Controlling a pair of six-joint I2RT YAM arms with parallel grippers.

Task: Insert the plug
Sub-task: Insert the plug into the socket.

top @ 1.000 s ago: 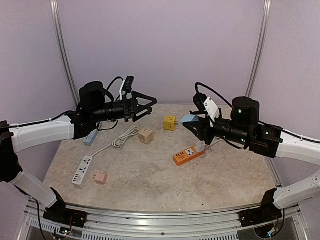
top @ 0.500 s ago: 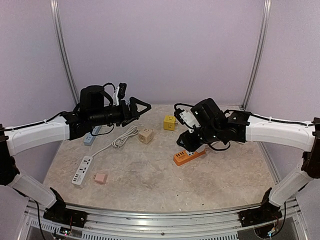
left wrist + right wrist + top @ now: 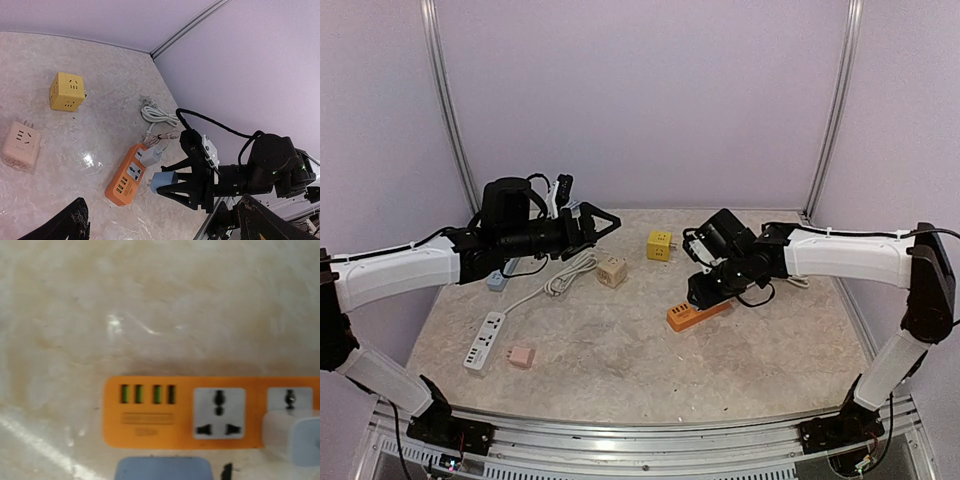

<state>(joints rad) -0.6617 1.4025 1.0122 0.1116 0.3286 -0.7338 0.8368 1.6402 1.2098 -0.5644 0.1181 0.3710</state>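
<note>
Marbled beige table fills the floor of the booth, with lilac walls behind it. Over its left half hangs the left arm, its left gripper spread wide with nothing between the jaws. From the right, the right arm reaches down toward the middle, and its right gripper pinches a pale blue plug. A white power strip lies near left. The orange power strip lies right of centre, directly under the right gripper. A white charger sits in the orange strip's far socket, and the socket next to it is free. A yellow cube and a peach cube sit farther back. The plug is still above the strip, not seated.
</note>
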